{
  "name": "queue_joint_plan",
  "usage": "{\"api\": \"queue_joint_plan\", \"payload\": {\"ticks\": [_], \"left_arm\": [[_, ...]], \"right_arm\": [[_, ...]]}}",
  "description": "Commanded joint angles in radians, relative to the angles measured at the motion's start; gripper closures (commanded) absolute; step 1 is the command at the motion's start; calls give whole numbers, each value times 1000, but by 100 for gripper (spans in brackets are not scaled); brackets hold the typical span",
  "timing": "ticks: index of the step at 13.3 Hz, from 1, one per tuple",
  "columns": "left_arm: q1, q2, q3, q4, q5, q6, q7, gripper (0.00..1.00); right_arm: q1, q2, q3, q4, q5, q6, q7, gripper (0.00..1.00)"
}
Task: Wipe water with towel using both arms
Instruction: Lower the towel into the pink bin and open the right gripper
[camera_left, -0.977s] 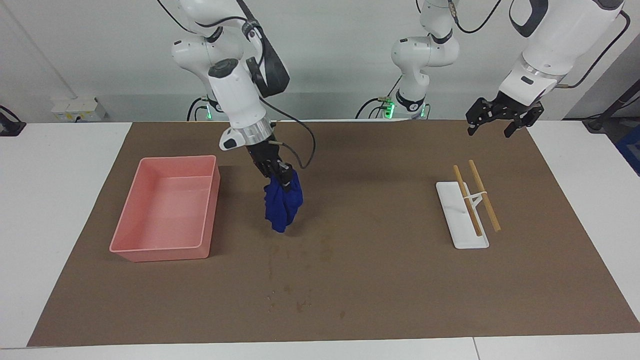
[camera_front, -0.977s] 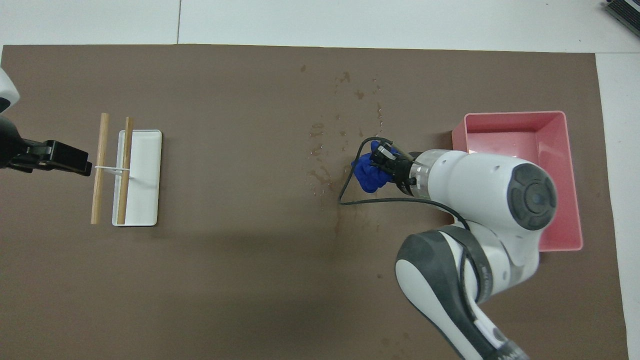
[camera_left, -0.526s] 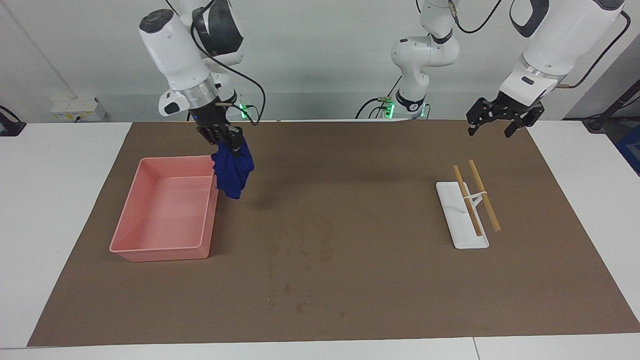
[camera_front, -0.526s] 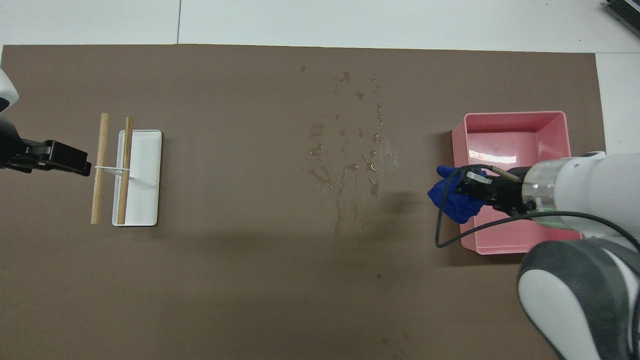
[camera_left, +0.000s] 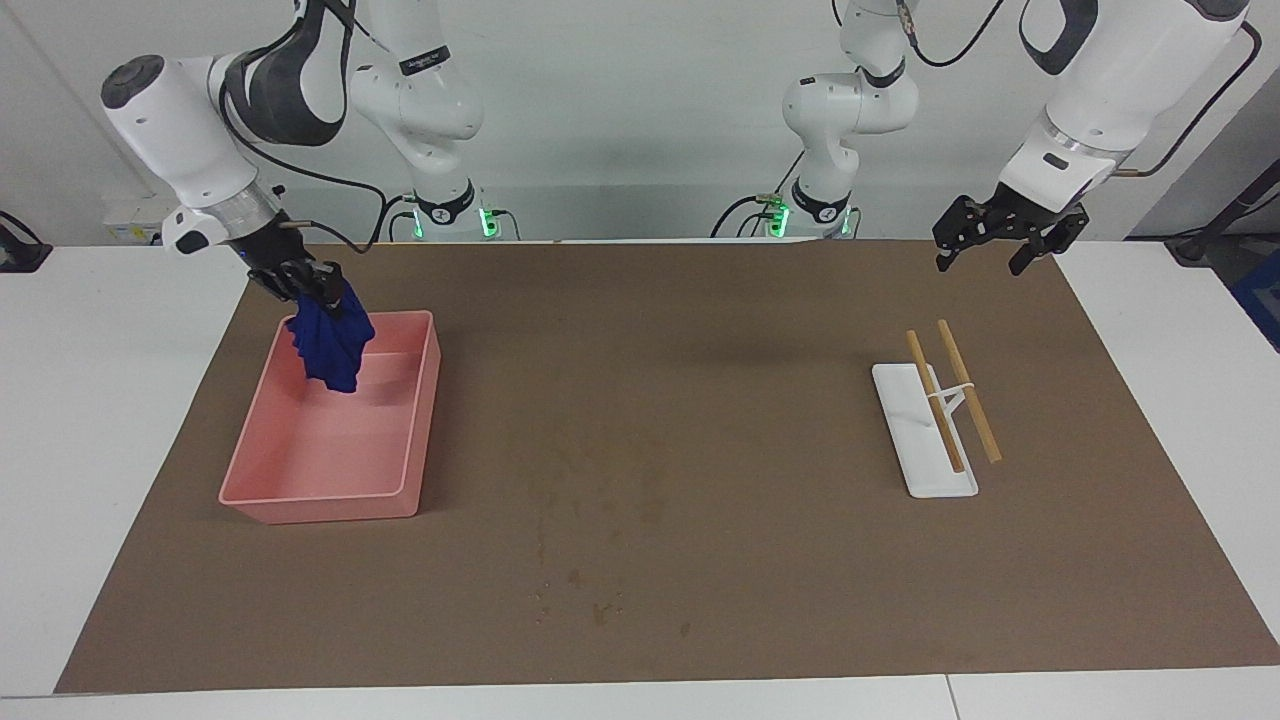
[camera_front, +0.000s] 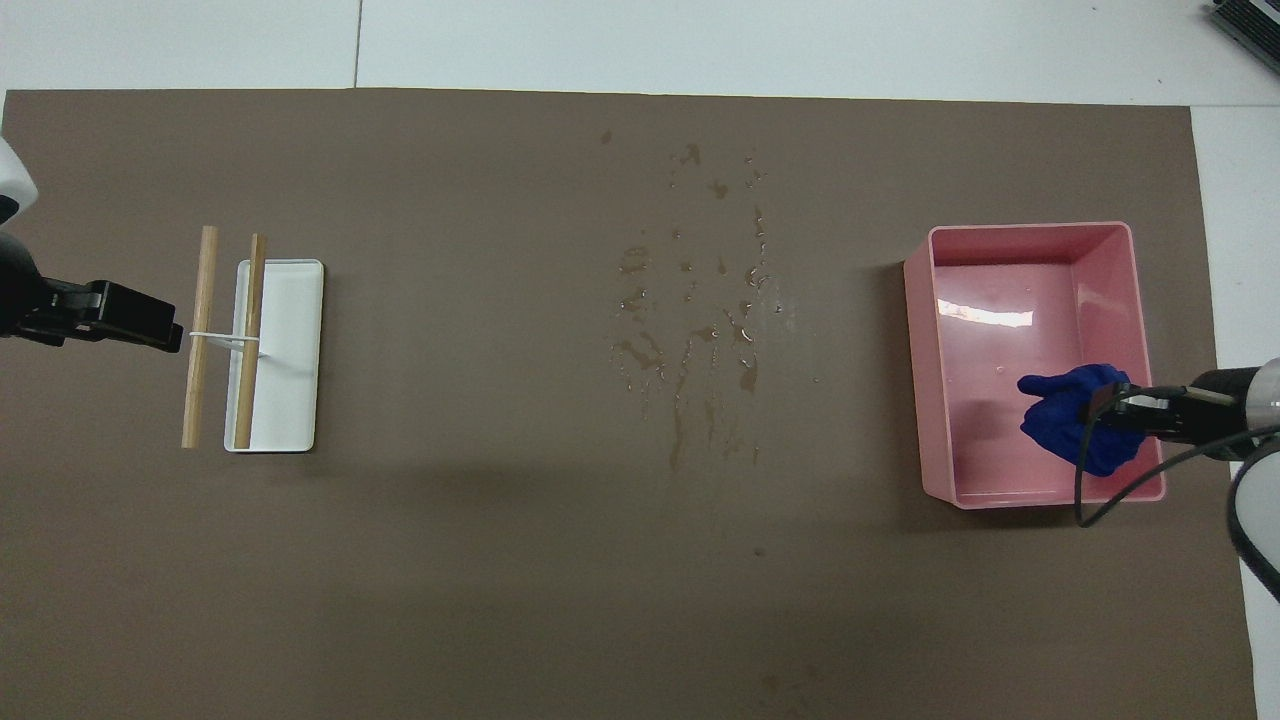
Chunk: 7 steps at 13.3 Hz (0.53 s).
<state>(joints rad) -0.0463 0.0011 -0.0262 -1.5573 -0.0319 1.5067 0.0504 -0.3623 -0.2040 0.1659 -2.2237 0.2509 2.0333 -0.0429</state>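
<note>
The right gripper (camera_left: 318, 287) pinches the blue towel (camera_left: 330, 344) above the pink bin (camera_left: 425, 400), while the waiting left gripper (camera_left: 995, 245) hangs spread over the brown mat's (camera_left: 700, 400) edge.

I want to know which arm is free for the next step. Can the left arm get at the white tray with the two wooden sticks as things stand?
Probably yes. The left gripper hangs open and holds nothing, up in the air near the white tray and its wooden sticks. Nothing stands between them. The right gripper is busy, holding the blue towel over the pink bin.

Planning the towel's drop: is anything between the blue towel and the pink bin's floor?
Nothing visible. The right gripper holds the bunched blue cloth towel over the pink plastic bin, whose floor looks bare.
</note>
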Motion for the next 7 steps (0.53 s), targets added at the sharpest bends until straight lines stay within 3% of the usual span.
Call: {"api": "queue_joint_plan", "payload": {"ticks": [1,4,5,6,7], "left_arm": [[10,-27,-4,-29,-13,-5,8,0],[10,-27,-4,-29,-13,-5,8,0],[10,-27,-4,-29,-13,-5,8,0],[10,-27,-4,-29,-13,-5,8,0],[10,-27,-4,-29,-13,-5,8,0]], "right_arm": [[5,111,17,-1,-36,80,0,100],[8,173,18,-2,-111,122,-3,99],[29,176,20,5,-157,114,0,38],[57,173,17,10,-171,113,14,0],[60,164,17,28,-179,95,18,0]]}}
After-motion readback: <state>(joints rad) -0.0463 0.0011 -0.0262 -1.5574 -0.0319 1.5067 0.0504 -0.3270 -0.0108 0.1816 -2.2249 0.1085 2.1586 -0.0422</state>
